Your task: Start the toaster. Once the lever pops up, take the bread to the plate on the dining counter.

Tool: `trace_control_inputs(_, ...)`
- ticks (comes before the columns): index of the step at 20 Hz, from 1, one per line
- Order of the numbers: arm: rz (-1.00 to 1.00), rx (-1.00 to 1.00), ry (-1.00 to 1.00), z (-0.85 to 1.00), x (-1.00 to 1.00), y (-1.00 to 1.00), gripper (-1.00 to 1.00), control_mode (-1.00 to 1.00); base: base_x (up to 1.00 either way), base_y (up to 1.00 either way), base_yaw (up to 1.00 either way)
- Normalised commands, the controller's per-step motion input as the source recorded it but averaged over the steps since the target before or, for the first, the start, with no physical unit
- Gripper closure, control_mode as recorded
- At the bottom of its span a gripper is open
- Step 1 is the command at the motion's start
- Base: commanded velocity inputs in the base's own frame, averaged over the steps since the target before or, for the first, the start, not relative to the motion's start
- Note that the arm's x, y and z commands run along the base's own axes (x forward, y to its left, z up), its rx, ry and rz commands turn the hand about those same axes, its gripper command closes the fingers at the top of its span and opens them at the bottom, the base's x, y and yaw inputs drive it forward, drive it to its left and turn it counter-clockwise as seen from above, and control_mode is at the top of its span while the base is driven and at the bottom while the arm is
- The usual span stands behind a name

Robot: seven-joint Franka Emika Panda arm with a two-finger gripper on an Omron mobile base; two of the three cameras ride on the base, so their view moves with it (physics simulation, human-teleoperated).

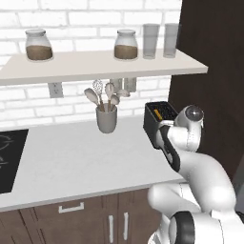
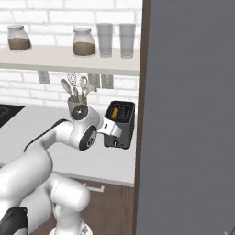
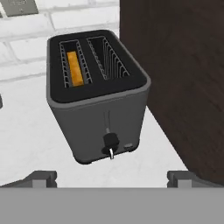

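Note:
The toaster [image 3: 98,96] is a dark boxy appliance on the grey counter, tight against a dark tall cabinet; it also appears as the toaster [image 1: 159,121] and the toaster [image 2: 120,124]. The bread [image 3: 75,68] sits sunk in its left slot, showing only an orange-tan top edge. The lever [image 3: 110,142] is at the low end of its front track. My gripper [image 3: 112,180] is open and empty, hovering just in front of and above the toaster's front face. The plate and the dining counter are out of view.
A grey utensil cup [image 1: 106,119] stands left of the toaster. Above hangs a shelf [image 1: 95,64] with jars and glasses. The dark cabinet [image 3: 183,78] walls off the right side. A black cooktop [image 1: 9,157] lies at the counter's far left.

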Motion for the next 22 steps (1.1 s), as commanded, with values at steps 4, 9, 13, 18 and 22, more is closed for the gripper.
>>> trace_control_inputs(4, -0.01, 0.00, 0.06, 1.00, -0.19, 0.00, -1.00, -1.00, 0.00, 0.00, 0.00)
trace_control_inputs(9, 0.00, 0.04, 0.06, 0.75, -0.33, 0.03, -1.00, -1.00, 0.00, 0.00, 0.00)
trace_control_inputs(13, 0.04, 0.03, 0.05, 0.25, -0.21, 0.25, -1.00, -1.00, 0.00, 0.00, 0.00)
trace_control_inputs(18, 0.05, 0.00, 0.01, 0.14, -0.02, 0.25, -1.00, -1.00, 0.00, 0.00, 0.00)
trace_control_inputs(22, 0.06, 0.00, -0.01, 0.06, 0.00, 0.02, -1.00, -1.00, 0.00, 0.00, 0.00)
